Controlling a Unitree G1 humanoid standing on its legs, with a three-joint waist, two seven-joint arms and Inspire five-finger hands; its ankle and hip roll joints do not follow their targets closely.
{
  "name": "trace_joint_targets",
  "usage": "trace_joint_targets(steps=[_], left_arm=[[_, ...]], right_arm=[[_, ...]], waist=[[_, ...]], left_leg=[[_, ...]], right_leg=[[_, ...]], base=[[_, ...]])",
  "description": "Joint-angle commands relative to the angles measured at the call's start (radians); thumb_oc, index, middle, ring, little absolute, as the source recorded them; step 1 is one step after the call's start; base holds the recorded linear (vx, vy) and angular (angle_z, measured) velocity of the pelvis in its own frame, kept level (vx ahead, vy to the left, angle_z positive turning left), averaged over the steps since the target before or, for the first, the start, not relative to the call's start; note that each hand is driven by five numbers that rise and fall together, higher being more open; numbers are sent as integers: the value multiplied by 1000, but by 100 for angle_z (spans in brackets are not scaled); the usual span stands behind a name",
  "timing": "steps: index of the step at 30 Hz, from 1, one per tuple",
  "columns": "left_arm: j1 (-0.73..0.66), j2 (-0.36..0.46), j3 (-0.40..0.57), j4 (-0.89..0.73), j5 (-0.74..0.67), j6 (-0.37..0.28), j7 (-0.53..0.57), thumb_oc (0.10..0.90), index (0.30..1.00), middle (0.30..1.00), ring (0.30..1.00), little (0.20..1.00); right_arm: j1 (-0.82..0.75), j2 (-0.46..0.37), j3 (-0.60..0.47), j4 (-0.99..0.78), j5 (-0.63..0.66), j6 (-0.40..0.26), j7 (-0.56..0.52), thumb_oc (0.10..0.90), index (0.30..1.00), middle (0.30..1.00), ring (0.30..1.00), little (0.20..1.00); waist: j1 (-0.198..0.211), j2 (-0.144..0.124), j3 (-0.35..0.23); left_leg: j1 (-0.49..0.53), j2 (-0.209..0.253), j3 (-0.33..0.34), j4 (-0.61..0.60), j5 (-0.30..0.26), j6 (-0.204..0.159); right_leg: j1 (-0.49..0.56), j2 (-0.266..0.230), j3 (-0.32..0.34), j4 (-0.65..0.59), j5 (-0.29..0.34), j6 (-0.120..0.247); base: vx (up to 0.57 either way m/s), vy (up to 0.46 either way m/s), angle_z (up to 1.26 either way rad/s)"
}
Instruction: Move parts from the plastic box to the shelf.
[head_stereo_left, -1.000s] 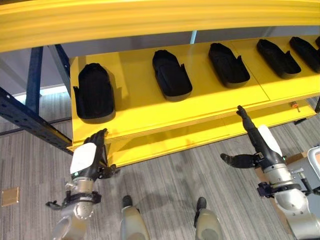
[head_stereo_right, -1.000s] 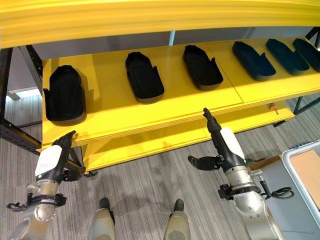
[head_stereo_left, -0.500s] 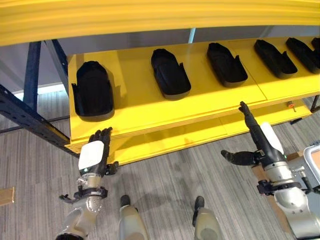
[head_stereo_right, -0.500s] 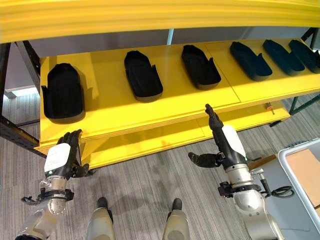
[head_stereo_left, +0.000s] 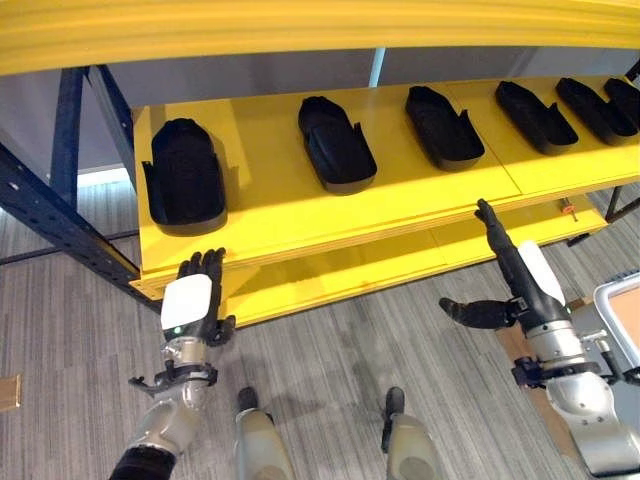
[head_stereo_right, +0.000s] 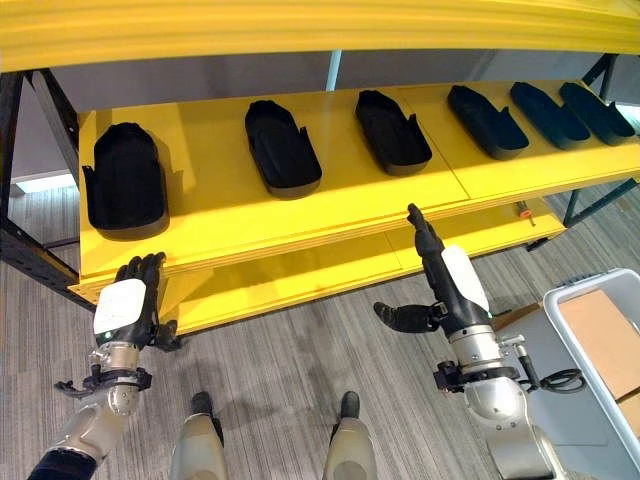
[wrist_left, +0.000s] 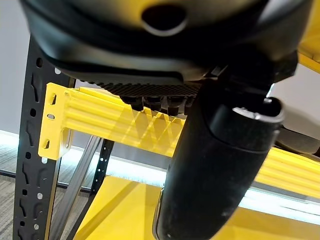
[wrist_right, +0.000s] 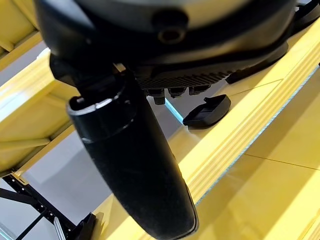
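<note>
In the left eye view we see the yellow shelf (head_stereo_left: 300, 215) carrying a row of black parts (head_stereo_left: 336, 144), each lying flat on the shelf board and spaced apart from its neighbours. Our left hand (head_stereo_left: 190, 305) sits just below the shelf's front edge, under the leftmost part (head_stereo_left: 184, 176), fingers straight and holding nothing. Our right hand (head_stereo_left: 520, 280) is raised in front of the shelf edge further along, fingers straight and pointing up at the edge, thumb spread out to the side, also empty.

In the right eye view the same shelf (head_stereo_right: 330, 215) shows, and beside our right arm, well away from the shelf, stands the grey plastic box (head_stereo_right: 570, 300) with a brown sheet (head_stereo_right: 605, 340) lying in it. We cannot tell whether any parts lie in the box.

In the left wrist view our left hand (wrist_left: 215, 165) has its thumb out and its fingers (wrist_left: 155, 102) extended toward a yellow shelf beam (wrist_left: 100, 120).

In the right wrist view our right hand (wrist_right: 135, 165) is likewise spread, and one black part (wrist_right: 206, 111) rests on the shelf board beyond its fingers.
</note>
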Motion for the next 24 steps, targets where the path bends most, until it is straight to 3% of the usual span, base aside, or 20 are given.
trace_joint_targets(steps=[1, 16, 24], left_arm=[[-68, 53, 18, 90, -14, 61, -28, 900, 1000, 1000, 1000, 1000], [-101, 89, 52, 81, -14, 80, -12, 900, 1000, 1000, 1000, 1000], [-65, 107, 97, -68, 12, 59, -4, 900, 1000, 1000, 1000, 1000]], right_arm=[[-89, -40, -27, -98, 11, -87, -76, 900, 1000, 1000, 1000, 1000], [-95, -45, -29, -99, 11, -82, -68, 900, 1000, 1000, 1000, 1000], [-100, -40, -40, -101, 12, -79, -63, 900, 1000, 1000, 1000, 1000]], waist=[[-31, -32, -58], [-38, -29, -60], [-31, -24, -52]], left_leg=[[-1, 0, 3, -13, 75, 15], [-5, 3, 4, -5, 74, 10], [-5, 2, 2, -8, 72, 9]], right_leg=[[-28, 10, 11, 109, 17, -42], [-35, 12, 18, 116, 15, -42], [-35, 12, 17, 118, 13, -43]], base=[[2, 11, -3], [5, 7, 0], [6, 1, -5]])
